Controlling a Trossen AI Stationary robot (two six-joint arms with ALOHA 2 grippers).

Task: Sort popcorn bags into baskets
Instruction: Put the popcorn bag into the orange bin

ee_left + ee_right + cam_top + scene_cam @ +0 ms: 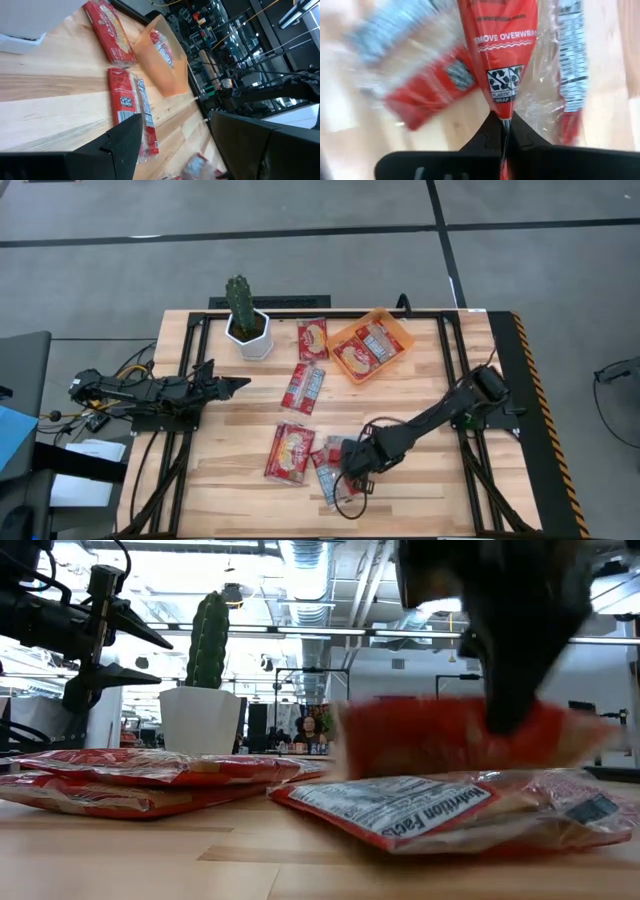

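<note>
Right gripper [504, 131]: clamping together on the crinkly edge of a red popcorn bag [501, 50], lower centre of the high view.
Loose bags [290, 452]: lying flat and glossy on the pale wood table [220, 480].
Orange tray [396, 326]: upper right of centre, holding seemingly two packets.
Left gripper [236, 384]: hovering at the left, fingers apart.

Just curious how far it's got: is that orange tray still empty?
No. In the high view the orange tray already holds two red packets lying side by side.
</note>
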